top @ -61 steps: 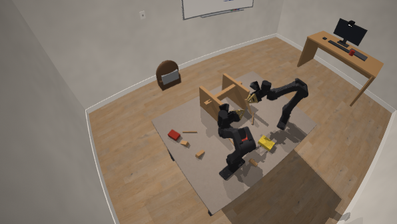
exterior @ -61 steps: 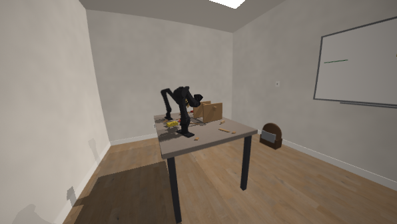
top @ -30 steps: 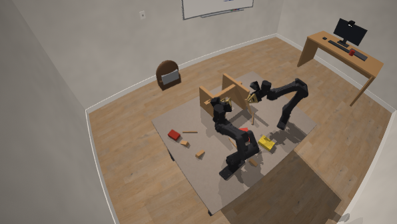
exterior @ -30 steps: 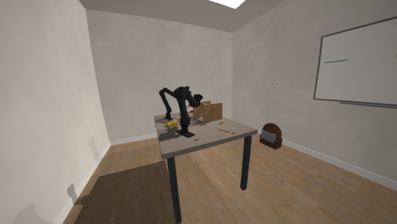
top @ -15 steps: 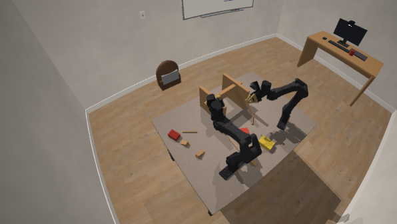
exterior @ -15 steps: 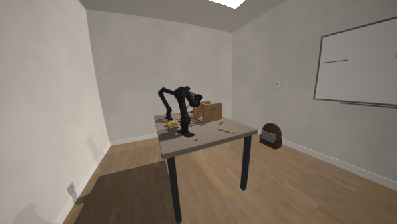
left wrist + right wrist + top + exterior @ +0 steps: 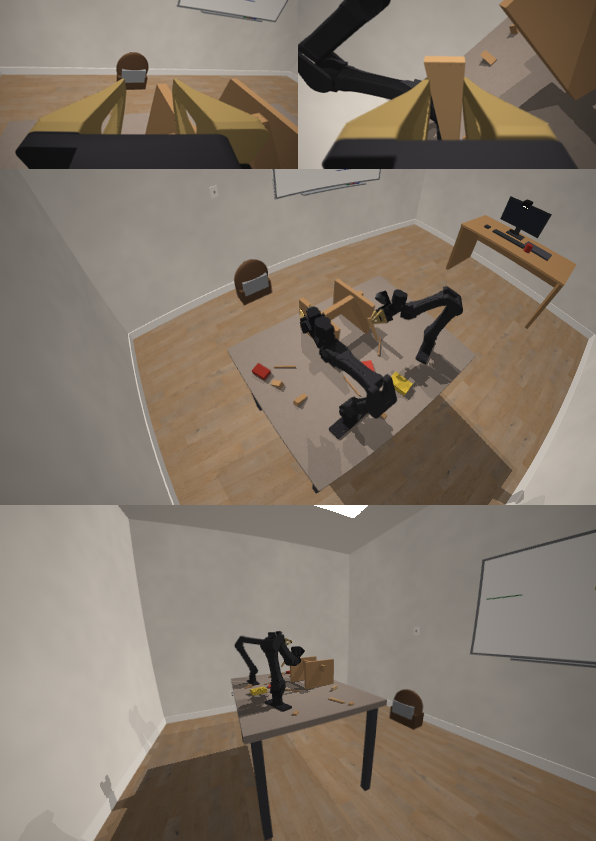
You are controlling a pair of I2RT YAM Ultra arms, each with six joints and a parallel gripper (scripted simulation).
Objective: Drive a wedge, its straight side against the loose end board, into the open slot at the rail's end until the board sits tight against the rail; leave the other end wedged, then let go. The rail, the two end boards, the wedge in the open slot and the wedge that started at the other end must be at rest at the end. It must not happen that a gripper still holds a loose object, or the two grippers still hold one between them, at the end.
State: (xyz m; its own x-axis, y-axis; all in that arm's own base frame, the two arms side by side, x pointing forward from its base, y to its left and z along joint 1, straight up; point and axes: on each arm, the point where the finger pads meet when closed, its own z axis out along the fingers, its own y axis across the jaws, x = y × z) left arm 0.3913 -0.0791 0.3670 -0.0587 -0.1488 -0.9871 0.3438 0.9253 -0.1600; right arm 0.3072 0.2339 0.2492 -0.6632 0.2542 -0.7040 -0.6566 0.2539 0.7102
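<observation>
The right claw (image 7: pixel 378 317) (image 7: pixel 288 641) (image 7: pixel 446 84) grips a wedge (image 7: pixel 375 331) (image 7: pixel 283 664) (image 7: pixel 446 90), long way down, right of the right end board (image 7: pixel 351 306) (image 7: pixel 296 673) (image 7: pixel 250 102) (image 7: pixel 554 45); the left claw (image 7: pixel 301 314) (image 7: pixel 298 651) (image 7: pixel 149 84), partly open, is farther off.

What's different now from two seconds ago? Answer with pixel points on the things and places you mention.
The left arm's gripper (image 7: pixel 302 314) (image 7: pixel 149 81) swung away from the right arm, over to the nearer end board (image 7: pixel 304 303) (image 7: pixel 159 113). The right gripper (image 7: pixel 376 317) (image 7: pixel 446 84) stayed put, as did the red block (image 7: pixel 261 371).
</observation>
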